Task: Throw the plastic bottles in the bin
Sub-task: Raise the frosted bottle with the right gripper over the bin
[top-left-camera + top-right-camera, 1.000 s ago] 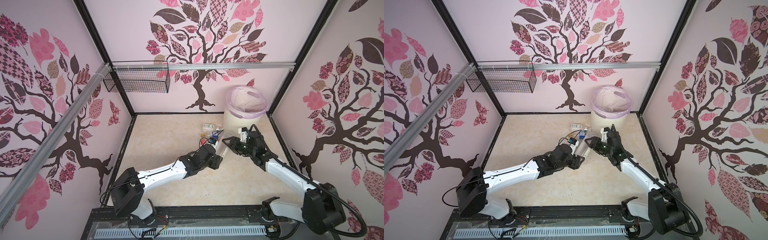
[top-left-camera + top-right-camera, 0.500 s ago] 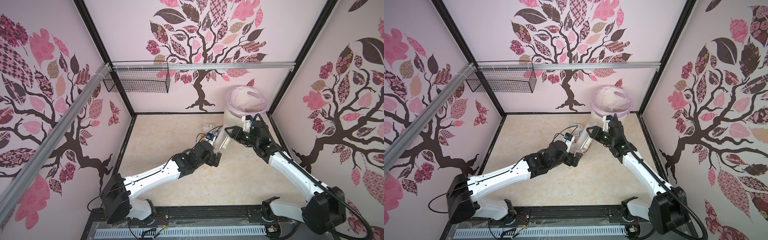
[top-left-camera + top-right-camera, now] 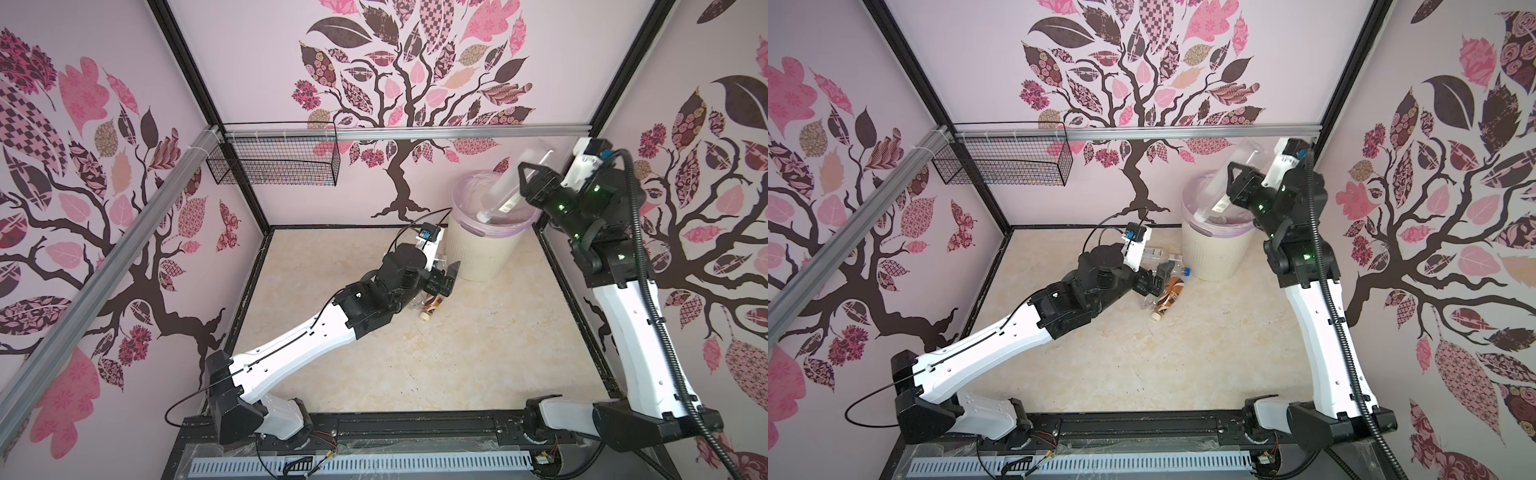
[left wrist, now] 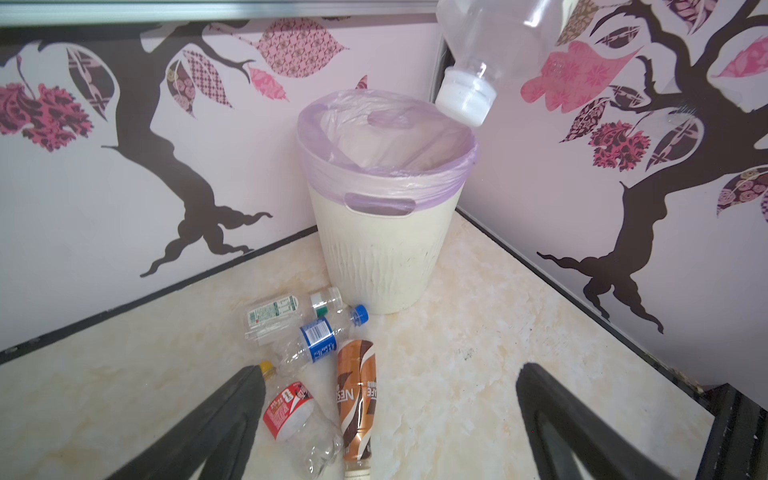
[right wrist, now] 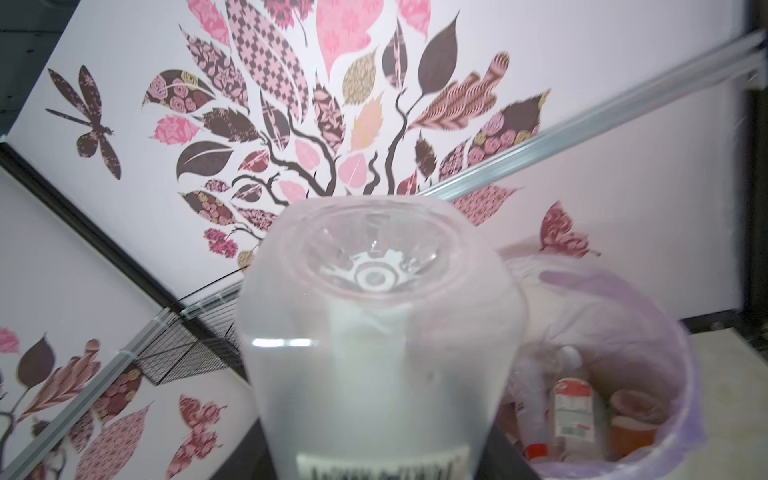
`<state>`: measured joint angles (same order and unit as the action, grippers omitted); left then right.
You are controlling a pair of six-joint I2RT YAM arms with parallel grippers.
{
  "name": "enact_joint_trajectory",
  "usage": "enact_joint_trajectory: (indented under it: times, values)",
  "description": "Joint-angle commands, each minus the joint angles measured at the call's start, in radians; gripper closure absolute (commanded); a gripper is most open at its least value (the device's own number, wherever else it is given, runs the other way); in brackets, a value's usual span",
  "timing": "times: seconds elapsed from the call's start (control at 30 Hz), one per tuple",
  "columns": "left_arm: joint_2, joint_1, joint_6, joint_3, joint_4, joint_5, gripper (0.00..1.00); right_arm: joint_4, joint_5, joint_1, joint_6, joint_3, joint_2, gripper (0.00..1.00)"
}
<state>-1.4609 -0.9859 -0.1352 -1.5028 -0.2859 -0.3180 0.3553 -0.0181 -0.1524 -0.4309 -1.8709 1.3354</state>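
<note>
Just ahead of the left end effector (image 4: 392, 372), whose fingers are spread wide, a cluster of bottles (image 4: 316, 345) lies on the tabletop (image 4: 465, 332). The red-label bottle (image 4: 291, 411) sits just beside one finger, and the brown bottle (image 4: 356, 395) lies between the two. From the brown bottle across to the other finger the tabletop is bare all the way to the bin (image 4: 374, 257), which blocks the corner beyond. The right end effector (image 3: 519, 183) and its tilted clear bottle (image 3: 503, 191) take up the space over one side of the bin's mouth. Below them, discarded bottles (image 5: 573, 411) lie low inside. A rail (image 3: 415, 133) crosses the wall close behind that end effector.
</note>
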Motion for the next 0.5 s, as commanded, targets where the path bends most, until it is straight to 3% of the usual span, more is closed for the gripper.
enact_joint_trajectory:
  times: [0.0, 0.13, 0.27, 0.47]
  values:
    - [-0.042, 0.006, 0.074, -0.100, 0.022, 0.019, 0.02, 0.069, 0.182, -0.003, 0.142, -0.181, 0.071, 0.52]
    - [-0.067, 0.007, 0.100, -0.140, 0.022, 0.026, 0.02, 0.037, 0.321, -0.001, 0.224, -0.340, 0.147, 0.51]
    - [-0.066, 0.014, 0.121, -0.133, 0.023, 0.018, 0.02, 0.001, 0.375, 0.000, 0.272, -0.420, 0.251, 0.52]
    - [-0.059, 0.067, 0.080, -0.087, 0.019, 0.052, 0.02, 0.068, 0.328, -0.001, 0.236, -0.412, 0.498, 0.44]
